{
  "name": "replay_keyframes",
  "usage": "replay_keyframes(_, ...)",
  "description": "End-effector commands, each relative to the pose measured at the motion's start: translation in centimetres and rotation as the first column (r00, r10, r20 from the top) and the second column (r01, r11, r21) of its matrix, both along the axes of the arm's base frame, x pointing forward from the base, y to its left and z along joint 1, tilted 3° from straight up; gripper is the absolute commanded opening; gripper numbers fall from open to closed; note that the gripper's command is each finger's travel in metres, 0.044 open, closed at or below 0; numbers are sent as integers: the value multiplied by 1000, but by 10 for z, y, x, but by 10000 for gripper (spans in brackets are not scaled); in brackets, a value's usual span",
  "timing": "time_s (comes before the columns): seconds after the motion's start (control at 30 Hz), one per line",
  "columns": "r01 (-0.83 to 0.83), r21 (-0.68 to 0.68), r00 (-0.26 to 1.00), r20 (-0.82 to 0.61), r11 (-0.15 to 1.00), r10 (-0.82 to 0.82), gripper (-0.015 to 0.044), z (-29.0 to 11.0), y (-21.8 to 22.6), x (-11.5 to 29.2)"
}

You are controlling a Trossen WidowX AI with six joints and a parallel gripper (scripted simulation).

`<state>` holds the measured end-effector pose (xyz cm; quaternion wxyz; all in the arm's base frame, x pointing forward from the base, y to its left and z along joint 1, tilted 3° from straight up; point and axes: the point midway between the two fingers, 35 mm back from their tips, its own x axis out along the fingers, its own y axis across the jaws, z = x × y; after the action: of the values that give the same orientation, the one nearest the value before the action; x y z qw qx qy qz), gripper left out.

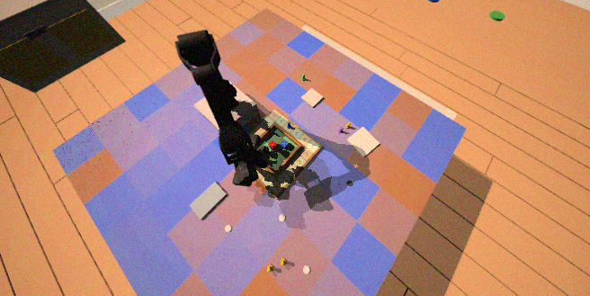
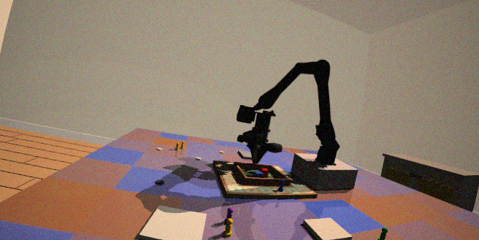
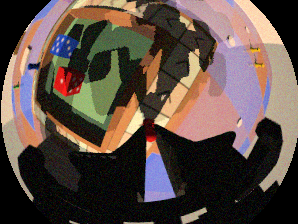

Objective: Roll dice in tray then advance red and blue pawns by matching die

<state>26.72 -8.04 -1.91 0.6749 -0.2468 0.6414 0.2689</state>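
Note:
My gripper (image 2: 255,161) (image 3: 149,128) is low over the board (image 2: 252,190) (image 3: 178,86), its fingertips closed around the red pawn (image 3: 150,133). The pawn's lower part and its square are partly hidden; the top view does not show it clearly. The red die (image 1: 272,145) (image 2: 265,172) (image 3: 69,81) and the blue die (image 1: 284,144) (image 2: 258,173) (image 3: 64,46) lie inside the tray (image 2: 263,180). The blue die's upper face shows several pips; I cannot read either number surely. The blue pawn (image 1: 290,125) (image 2: 281,186) (image 3: 34,66) stands on the board's track, outside the tray.
Pale flat blocks (image 1: 363,141) (image 1: 312,97) and a grey block (image 1: 209,201) lie around the board. Yellow pawns (image 1: 270,268) (image 1: 283,262) (image 1: 348,125), a purple pawn (image 1: 341,130) and a green pawn (image 1: 304,77) stand off it. White discs (image 1: 227,228) (image 1: 281,218) and a dark piece (image 1: 350,183) also lie there.

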Motion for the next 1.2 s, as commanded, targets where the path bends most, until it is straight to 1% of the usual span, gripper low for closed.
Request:
replay_keyframes(0.0, 3, 7, 1000, -4, 1000, -3, 15, -2, 1, -1)
replay_keyframes(0.07, 3, 7, 1000, -4, 1000, -3, 2, -2, 1, -1)
replay_keyframes(0.2, 3, 7, 1000, -4, 1000, -3, 0, 8, 0, 1)
replay_keyframes(0.47, 3, 6, 1000, -3, 1000, -3, 0, 63, -3, 6)
replay_keyframes(0.77, 3, 6, 1000, -3, 1000, -3, 0, 124, -2, -3)
replay_keyframes(0.97, 3, 6, 1000, -3, 1000, -3, 0, 122, -2, 0)
replay_keyframes(1.17, 3, 6, 1000, -2, 1000, -3, 0, 92, -1, 20)
